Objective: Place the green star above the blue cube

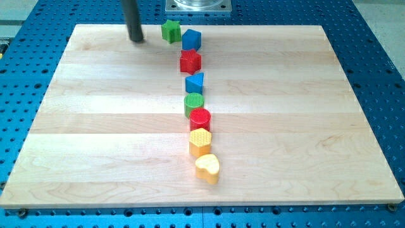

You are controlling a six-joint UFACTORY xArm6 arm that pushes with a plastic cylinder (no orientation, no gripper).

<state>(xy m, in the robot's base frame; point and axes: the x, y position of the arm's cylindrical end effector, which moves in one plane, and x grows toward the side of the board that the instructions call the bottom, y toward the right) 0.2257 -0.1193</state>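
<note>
The green star (170, 30) sits near the view's top edge of the wooden board (95, 126). The blue cube (192, 39) is right beside it, to its right and slightly lower; they look to be touching or nearly so. My tip (137, 40) rests on the board to the left of the green star, about a block's width away, touching no block.
Below the blue cube a column of blocks runs down the middle: a red star (190, 61), a blue triangle-like block (194, 82), a green cylinder (193, 104), a red cylinder (200, 119), a yellow hexagon (200, 141) and a yellow heart (207, 168). Blue perforated table surrounds the board.
</note>
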